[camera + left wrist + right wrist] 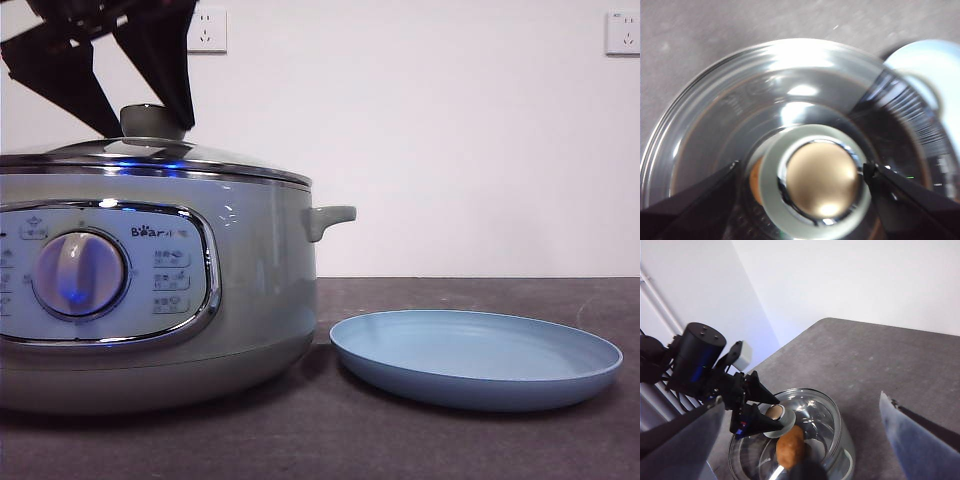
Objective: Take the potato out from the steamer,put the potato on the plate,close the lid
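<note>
The steamer (150, 300) stands at the left with the glass lid (200, 158) resting on it. My left gripper (152, 125) comes down from above and straddles the lid's knob (150, 118), jaws open on either side. In the left wrist view the knob (821, 179) sits between the jaws of the left gripper (801, 167). The potato (791, 449) lies inside the pot, seen through the glass, and shows as an orange patch in the left wrist view (756, 180). The light-blue plate (480, 385) lies empty to the right of the steamer. My right gripper (802, 399) is open, high above.
The steamer's side handle (330, 218) points toward the plate. Two wall sockets (207, 30) (622, 32) are on the white wall behind. The dark table top (480, 440) runs in front of the plate.
</note>
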